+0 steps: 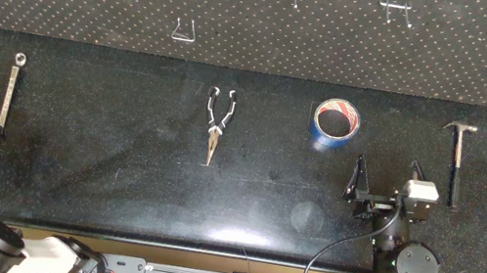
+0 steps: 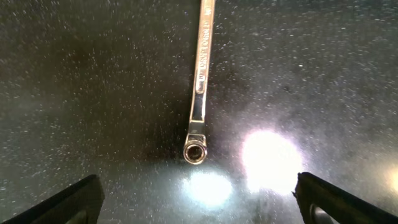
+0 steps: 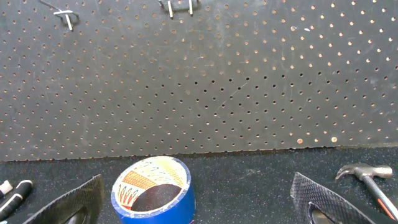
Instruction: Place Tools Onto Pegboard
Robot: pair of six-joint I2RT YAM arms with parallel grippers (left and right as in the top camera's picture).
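Sizing up the wrench (image 2: 202, 81) first: flat on the bench (image 1: 116, 185) near its left edge, handle running toward the pegboard (image 1: 263, 21) along the back edge. Probably solid steel, so stiff, heavyish for how thin it is, and slick along that polished shank. Best to pinch across the narrow handle around the middle rather than out at a ring end, or expect swinging and slipping. Lying that flat, likely fiddly to get under too. Hovering over one ring end with the left hand (image 2: 199, 202), spread wide, holding nothing.

Same deal for the right hand (image 3: 199, 205): spread apart, empty, near the front edge right of middle, facing the blue tape roll (image 3: 153, 190). Guessing light, hollow, slightly squashy, so grab across the ring wall. Also pliers (image 1: 217, 124) mid-bench and a hammer (image 1: 456, 162) by the right edge, head-heavy by the look, so hold close to the head. No tools on the hooks (image 1: 183, 30) yet.
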